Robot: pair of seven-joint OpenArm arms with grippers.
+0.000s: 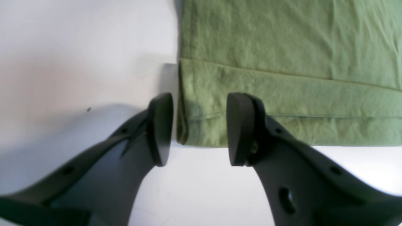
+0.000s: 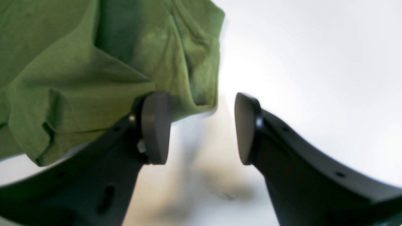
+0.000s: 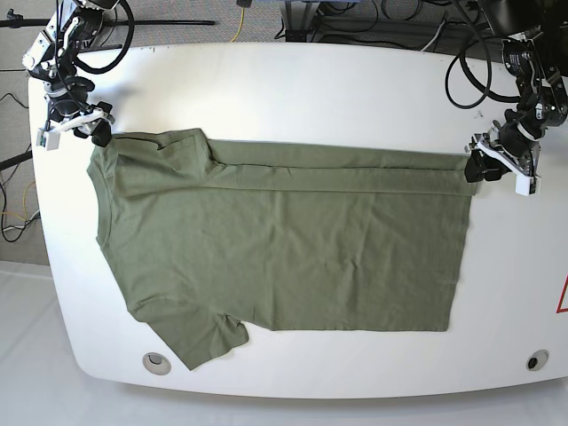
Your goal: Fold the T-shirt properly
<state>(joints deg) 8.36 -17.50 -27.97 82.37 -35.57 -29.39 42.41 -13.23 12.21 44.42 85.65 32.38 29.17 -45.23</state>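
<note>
From overhead we see the whole white table (image 3: 311, 80), while each wrist camera peers closely past its fingers at T-shirt (image 3: 284, 240) corners at base view's nine and three o'clock.

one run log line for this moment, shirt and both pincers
T-shirt: flat, far strip folded | left pincer: open, straddling hem corner | right pincer: open, at sleeve corner
</note>
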